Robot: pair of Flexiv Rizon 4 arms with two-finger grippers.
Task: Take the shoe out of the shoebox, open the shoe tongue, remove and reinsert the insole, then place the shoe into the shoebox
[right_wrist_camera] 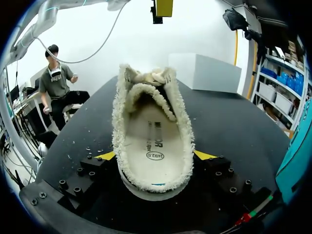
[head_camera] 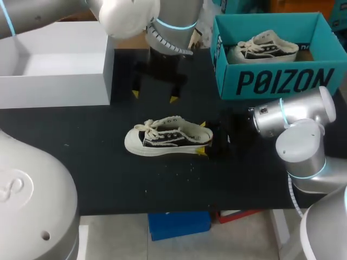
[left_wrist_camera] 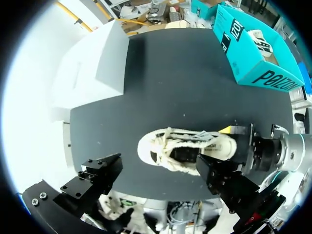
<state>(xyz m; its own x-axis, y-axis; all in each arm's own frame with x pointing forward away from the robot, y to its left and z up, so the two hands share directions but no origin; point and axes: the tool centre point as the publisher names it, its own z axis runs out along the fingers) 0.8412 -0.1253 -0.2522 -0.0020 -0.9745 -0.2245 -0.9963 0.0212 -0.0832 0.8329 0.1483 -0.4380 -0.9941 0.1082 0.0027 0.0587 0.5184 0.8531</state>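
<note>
The head view takes in the whole layout. The shoe (head_camera: pixel 165 138) lies on its sole in the middle of the black table (head_camera: pixel 81 162), toe toward the frame's left. It is outside the teal shoebox (head_camera: pixel 271 81) at upper right, where a second shoe (head_camera: pixel 263 47) rests. A white box (head_camera: pixel 54 65) stands at upper left.

Only the right wrist view looks into the shoe from its heel end: the pale insole (right_wrist_camera: pixel 153 141) lies flat inside, ringed by a fleecy edge. The left wrist view looks down from above on the laces (left_wrist_camera: pixel 170 136) and on the right arm's fingers at the heel.

The right gripper (head_camera: pixel 203 138) comes in from the right of the head view and clamps the heel. One yellow tip presses on each side, so the fingers stand only as wide as the heel. The left gripper (head_camera: pixel 154 96) hangs over the table in the upper middle of the head view, nearer the frame's top than the shoe. Its fingers are spread wide and touch nothing.
</note>
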